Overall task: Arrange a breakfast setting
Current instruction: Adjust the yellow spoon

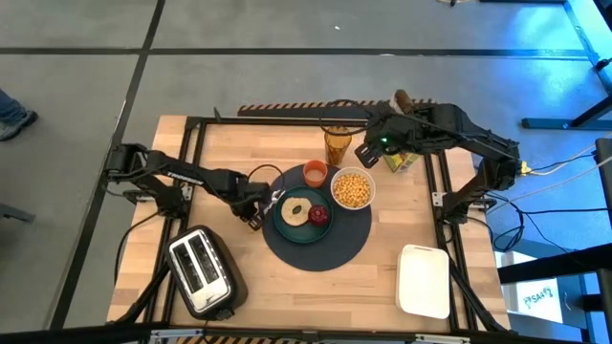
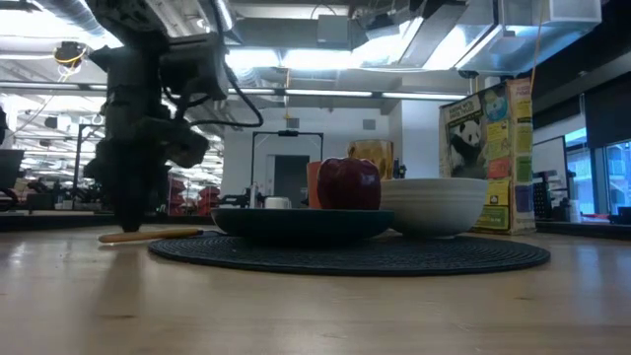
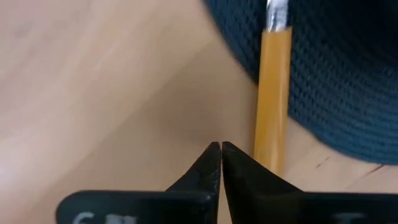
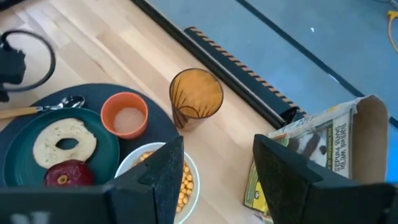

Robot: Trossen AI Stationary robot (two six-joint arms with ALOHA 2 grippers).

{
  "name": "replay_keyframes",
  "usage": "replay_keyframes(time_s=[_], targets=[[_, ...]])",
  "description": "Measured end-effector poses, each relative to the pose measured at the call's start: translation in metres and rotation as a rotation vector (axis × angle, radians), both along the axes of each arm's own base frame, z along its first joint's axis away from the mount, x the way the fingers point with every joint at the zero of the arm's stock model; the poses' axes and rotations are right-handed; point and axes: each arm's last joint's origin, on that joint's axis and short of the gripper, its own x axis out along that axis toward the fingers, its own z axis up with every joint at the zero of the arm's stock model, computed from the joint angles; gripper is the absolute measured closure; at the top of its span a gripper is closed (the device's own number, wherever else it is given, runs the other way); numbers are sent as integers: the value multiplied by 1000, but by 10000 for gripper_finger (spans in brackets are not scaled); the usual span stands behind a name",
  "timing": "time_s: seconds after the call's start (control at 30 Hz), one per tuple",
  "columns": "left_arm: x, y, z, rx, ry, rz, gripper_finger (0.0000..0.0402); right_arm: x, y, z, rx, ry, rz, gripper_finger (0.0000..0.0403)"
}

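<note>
Spoon (image 3: 272, 99): wooden handle on counter (image 1: 229, 143), bowl end on mat (image 1: 330, 248) beside plate (image 1: 292, 227), eating position. My left hand (image 3: 221, 152): pinched empty beside handle. Right hand (image 4: 214, 165): part open, above bowl (image 1: 352, 188), waiting

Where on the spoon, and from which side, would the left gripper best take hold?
Grip the spoon's bare wooden handle, probably from straight above, fingers either side. It lies flat, handle end out on the table past the mat, bowl end by the plate. The left gripper sits shut beside it.
</note>
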Motion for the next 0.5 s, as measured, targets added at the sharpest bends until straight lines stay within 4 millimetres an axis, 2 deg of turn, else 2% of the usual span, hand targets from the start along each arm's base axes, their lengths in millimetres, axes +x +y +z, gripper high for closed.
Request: replay_keyframes(time_s=[0.37, 0.43, 0.5], targets=[[-4, -16, -11, -11, -30, 61, 399, -6, 0, 4, -3, -21, -6, 221], [0, -18, -10, -53, -79, 75, 399, -6, 0, 4, -4, -19, -3, 221], [13, -24, -6, -140, -207, 42, 399, -6, 0, 4, -6, -17, 0, 221]])
